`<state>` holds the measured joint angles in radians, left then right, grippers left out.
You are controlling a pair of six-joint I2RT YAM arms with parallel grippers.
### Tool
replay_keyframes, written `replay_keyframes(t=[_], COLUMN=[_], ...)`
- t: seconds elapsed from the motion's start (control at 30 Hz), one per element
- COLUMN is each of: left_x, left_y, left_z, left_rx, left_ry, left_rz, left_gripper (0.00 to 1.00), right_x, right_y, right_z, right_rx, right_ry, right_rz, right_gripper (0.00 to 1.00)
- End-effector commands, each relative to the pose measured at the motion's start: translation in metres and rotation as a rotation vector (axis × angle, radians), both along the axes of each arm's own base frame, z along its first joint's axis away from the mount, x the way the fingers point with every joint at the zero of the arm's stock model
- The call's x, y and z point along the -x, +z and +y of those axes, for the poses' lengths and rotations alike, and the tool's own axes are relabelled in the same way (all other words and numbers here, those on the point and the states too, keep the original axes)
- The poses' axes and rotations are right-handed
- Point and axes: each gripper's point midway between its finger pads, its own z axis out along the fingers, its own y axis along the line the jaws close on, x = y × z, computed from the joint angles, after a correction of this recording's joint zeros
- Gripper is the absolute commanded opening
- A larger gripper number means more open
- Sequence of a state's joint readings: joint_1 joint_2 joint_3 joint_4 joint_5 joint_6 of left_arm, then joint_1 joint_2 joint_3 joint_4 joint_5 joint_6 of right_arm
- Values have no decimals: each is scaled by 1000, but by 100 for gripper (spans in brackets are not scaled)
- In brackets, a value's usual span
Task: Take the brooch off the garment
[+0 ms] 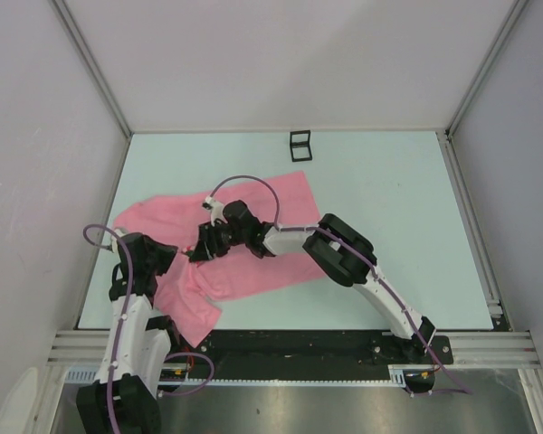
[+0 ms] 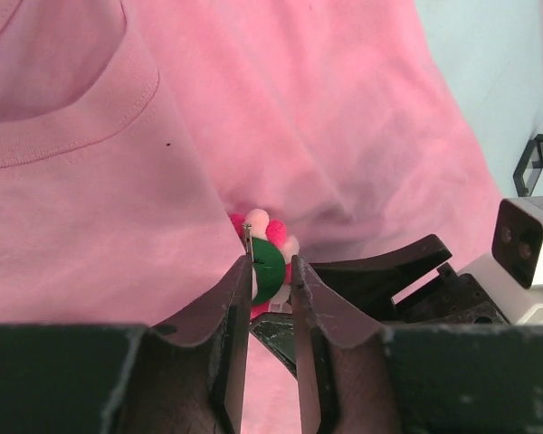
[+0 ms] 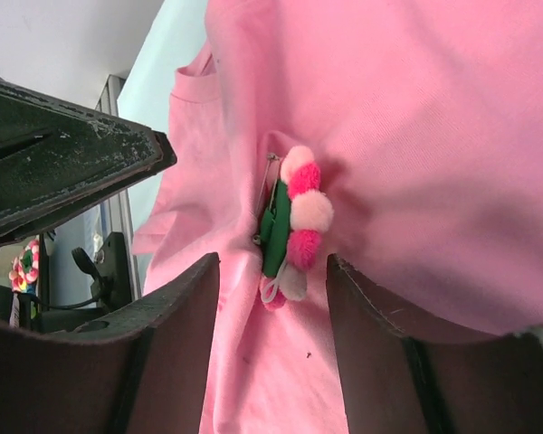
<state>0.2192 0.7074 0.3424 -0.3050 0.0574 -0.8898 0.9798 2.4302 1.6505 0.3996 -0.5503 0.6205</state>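
Observation:
The brooch (image 3: 294, 217), a cluster of pink and white pompoms on a green backing with a metal pin, sits pinned on the pink garment (image 1: 253, 203). My right gripper (image 3: 271, 262) is open, with one finger on each side of the brooch and not touching it. My left gripper (image 2: 270, 262) points at the brooch (image 2: 267, 262) from the other side. Its jaws are only a little apart, and the green backing shows in the gap just past the tips. In the right wrist view the left finger (image 3: 81, 163) ends short of the pin. In the top view both grippers (image 1: 179, 258) (image 1: 199, 249) meet over the cloth and partly hide the brooch.
A small black square frame box (image 1: 300, 145) stands at the table's far edge, beyond the garment. A rumpled end of the cloth hangs toward the near edge by the left arm's base. Grey walls enclose the table on three sides.

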Motion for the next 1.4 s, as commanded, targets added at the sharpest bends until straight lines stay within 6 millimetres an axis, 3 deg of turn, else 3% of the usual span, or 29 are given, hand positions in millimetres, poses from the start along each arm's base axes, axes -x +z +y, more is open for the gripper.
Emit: replay_keyframes(t=[0.0,0.07,0.27,0.33,0.63,0.77,0.8,0.93,1.0,1.07,1.13,1.17,1.23,1.27,1.37], left_x=[-2,-5,-8,-8,9,18,19,26,29,28,27,26,24,23,18], left_y=[3,0,-10,-16,-49,-60,-62,-64,-64,-62,-59,-58,-56,-54,-48], left_z=[-1,-7,-5,-2,5,4,4,3,1,-2,-4,-6,-10,-13,-19], left_rx=[30,57,51,47,47,58,59,85,102,125,148,166,198,225,272], left_ry=[16,-4,-11,2,64,75,79,110,122,119,130,131,138,128,115], left_rz=[-17,-36,7,37,186,241,250,273,276,263,238,226,189,172,100], left_gripper=[28,27,21,18,5,3,3,5,7,8,9,11,12,14,18], right_x=[-11,-11,-14,-18,-19,-18,-18,-17,-18,-20,-17,-19,-16,-17,-14], right_y=[24,13,9,12,3,3,4,6,-1,13,7,19,13,25,29], right_z=[9,11,20,21,25,26,26,25,19,18,11,10,3,5,2], right_rx=[-38,-22,-19,-24,-12,-11,-11,-8,-4,-54,-48,-82,-81,-131,-184], right_ry=[12,20,30,31,48,54,54,40,17,0,-24,-34,-63,-67,-80], right_rz=[-39,-26,-20,-19,2,1,-1,-6,13,15,26,13,52,42,103], right_gripper=[56,55,51,45,39,24,16,1,0,0,0,0,0,0,0])
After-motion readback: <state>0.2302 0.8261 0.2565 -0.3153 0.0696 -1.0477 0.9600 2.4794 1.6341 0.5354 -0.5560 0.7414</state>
